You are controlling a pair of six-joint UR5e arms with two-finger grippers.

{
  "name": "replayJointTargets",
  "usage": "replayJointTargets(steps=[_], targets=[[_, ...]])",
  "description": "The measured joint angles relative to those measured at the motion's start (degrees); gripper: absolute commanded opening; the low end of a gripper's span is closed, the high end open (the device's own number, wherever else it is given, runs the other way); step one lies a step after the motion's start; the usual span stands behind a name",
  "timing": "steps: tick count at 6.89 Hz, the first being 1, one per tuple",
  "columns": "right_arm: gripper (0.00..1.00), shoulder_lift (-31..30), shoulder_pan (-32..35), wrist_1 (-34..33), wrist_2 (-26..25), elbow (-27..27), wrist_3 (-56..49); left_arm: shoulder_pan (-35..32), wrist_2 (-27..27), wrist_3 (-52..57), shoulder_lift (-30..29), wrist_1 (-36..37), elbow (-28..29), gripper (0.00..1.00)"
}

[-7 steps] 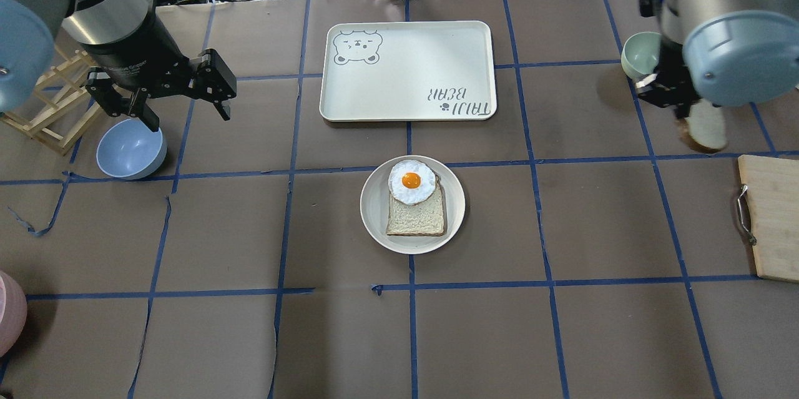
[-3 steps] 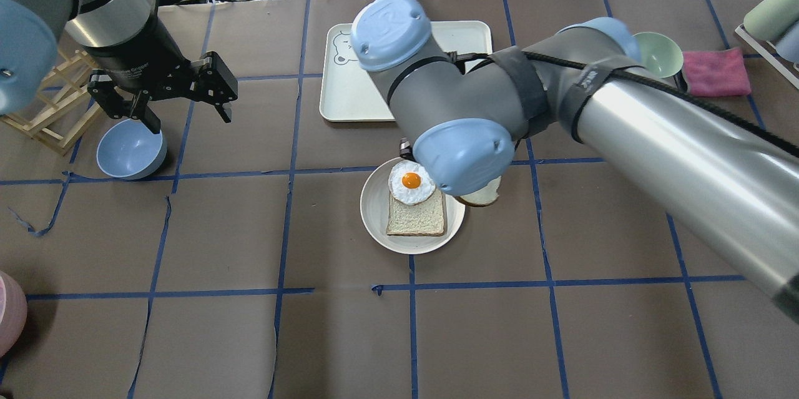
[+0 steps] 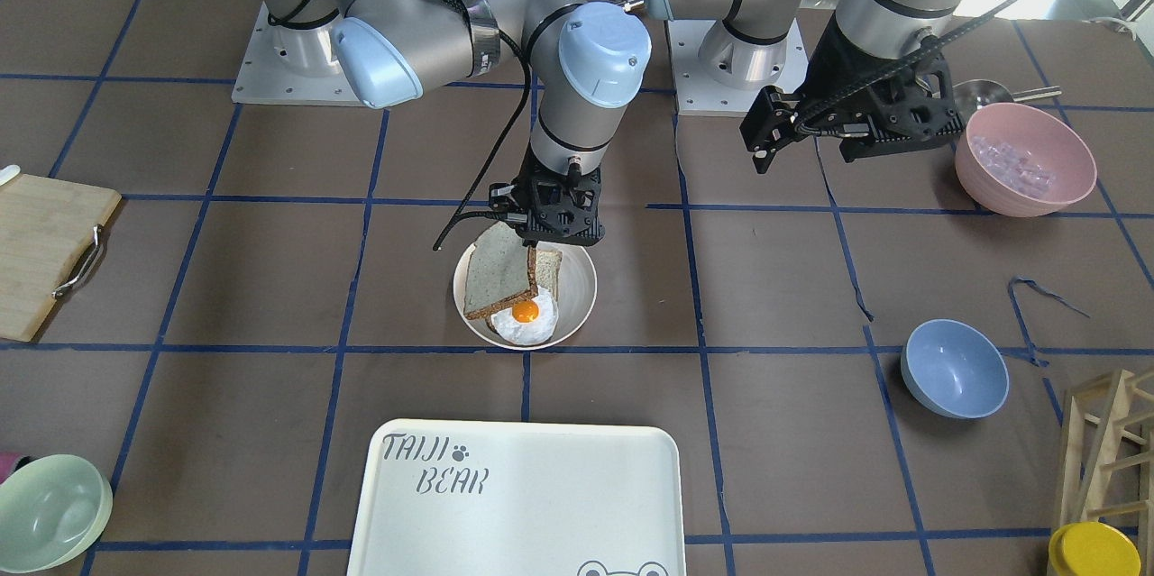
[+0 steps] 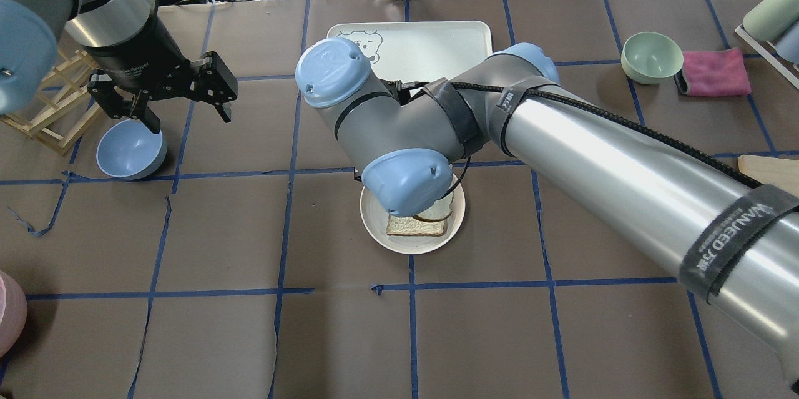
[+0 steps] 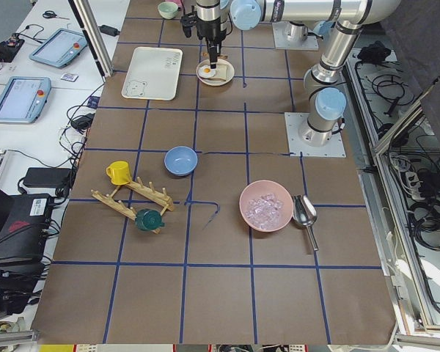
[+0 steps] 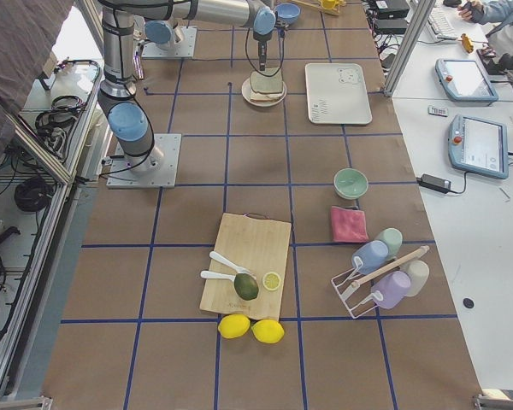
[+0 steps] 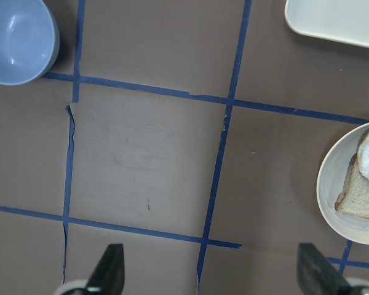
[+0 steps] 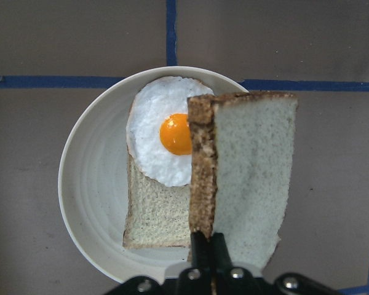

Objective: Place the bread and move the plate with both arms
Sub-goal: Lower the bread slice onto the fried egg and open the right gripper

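My right gripper (image 3: 534, 241) is shut on the bread (image 3: 494, 271), a grey-crumbed slice with dark crust, and holds it tilted on edge just above the plate (image 3: 579, 288). In the right wrist view the fingers (image 8: 203, 244) pinch the bread (image 8: 252, 184) over the plate (image 8: 86, 184), partly covering the fried egg (image 8: 172, 138), which lies on a paler square slice (image 8: 154, 212). In the overhead view my right arm hides most of the plate (image 4: 374, 227). My left gripper (image 4: 187, 117) is open and empty, hovering far left of the plate; it also shows in the left wrist view (image 7: 212, 270).
The white TAIJI BEAR tray (image 4: 431, 43) lies beyond the plate. A blue bowl (image 4: 130, 149) sits off to the side of my left gripper, beside a wooden rack (image 3: 1104, 432). A pink bowl (image 3: 1023, 160), a green bowl (image 4: 652, 57), a pink cloth (image 4: 715, 72) and a cutting board (image 3: 41, 251) stand around the edges.
My right arm has swung in from the far right with the bread and now holds it over the plate. The left arm has not moved.
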Motion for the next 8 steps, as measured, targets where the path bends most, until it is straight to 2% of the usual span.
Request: replayJointTargets(steps=[3, 7, 8], targets=[[0.00, 3.7, 0.1, -4.2, 0.7, 0.0, 0.6, 0.0, 0.0, 0.0, 0.0, 0.0, 0.1, 1.00], [0.00, 3.9, 0.3, -3.2, 1.7, 0.3, 3.8, 0.0, 0.1, -0.1, -0.1, 0.2, 0.0, 1.00], [0.09, 4.0, 0.3, -2.5, 3.4, 0.4, 3.8, 0.0, 0.1, -0.1, -0.1, 0.1, 0.0, 1.00]])
